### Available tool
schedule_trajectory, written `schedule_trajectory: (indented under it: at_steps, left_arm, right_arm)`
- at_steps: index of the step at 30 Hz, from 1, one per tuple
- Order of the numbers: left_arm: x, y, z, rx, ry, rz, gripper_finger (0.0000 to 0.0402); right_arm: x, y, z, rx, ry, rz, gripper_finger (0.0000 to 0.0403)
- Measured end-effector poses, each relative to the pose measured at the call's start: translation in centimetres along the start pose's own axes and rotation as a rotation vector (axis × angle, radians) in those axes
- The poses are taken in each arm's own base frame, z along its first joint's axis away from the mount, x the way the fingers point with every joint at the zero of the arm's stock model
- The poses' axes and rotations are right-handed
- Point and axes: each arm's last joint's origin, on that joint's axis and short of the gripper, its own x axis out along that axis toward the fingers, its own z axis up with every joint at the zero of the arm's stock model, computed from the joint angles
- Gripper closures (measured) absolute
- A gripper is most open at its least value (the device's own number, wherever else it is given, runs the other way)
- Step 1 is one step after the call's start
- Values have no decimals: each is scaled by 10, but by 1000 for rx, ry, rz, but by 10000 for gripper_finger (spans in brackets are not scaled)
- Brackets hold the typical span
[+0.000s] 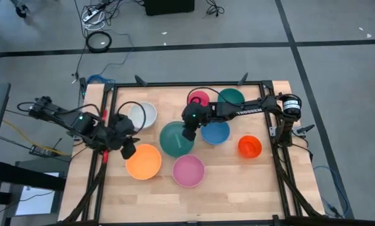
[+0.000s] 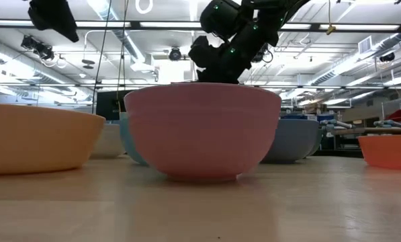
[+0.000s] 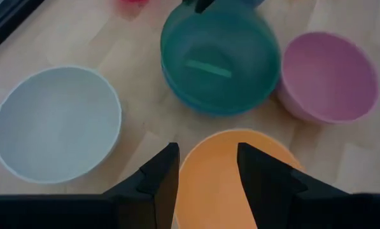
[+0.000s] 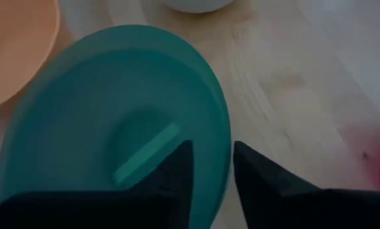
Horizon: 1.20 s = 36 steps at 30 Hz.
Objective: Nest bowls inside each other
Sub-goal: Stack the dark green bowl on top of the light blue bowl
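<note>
Mid-table, green bowl [image 1: 176,139] nested in a blue one, rim edge showing only from the left wrist. Right gripper [image 4: 210,166] straddling its rim, fingers apart. Left gripper [image 3: 205,166] parted above orange bowl [image 1: 143,161]. Low down, pink bowl [image 2: 202,129] blocking the middle. Pale wooden table [image 1: 231,176]; grey floor.

My right arm reaches in from the right side and stretches far across toward the middle. Its right tool [image 1: 188,132] points down, and its two dark fingers [image 4: 177,166] stand a little apart with a small gap between them. My left arm comes in from the left side, bent low. Its left tool [image 1: 128,148] also points down, and its fingers [image 3: 161,173] are spread apart, holding nothing.
</note>
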Motion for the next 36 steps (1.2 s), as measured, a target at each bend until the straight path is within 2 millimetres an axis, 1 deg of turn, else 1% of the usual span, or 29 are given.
schedule_trajectory:
  at_steps: [6,11,15,17,20,25,29,36]
  left_arm:
    - [9,-7,0,18,33,34,234]
    - [11,-8,0,23,39,39,234]
    - [11,-8,0,24,40,40,234]
    - [11,-8,0,23,39,37,234]
    - [11,-8,0,23,40,37,234]
    - [11,-8,0,26,40,36,234]
    - [11,-8,0,25,40,36,234]
    - [11,-9,0,22,35,31,234]
  right_arm:
    - [-2,1,0,5,6,7,244]
    - [-18,4,5,1,-39,-18,232]
    - [-33,5,11,-45,-97,-94,242]
    - [-36,4,11,-49,-99,-109,252]
    - [-34,3,7,-49,-57,-122,268]
    - [-34,3,6,-50,-47,-130,285]
    - [-34,3,5,-33,-34,-122,290]
    - [-28,4,-7,-6,-2,-106,291]
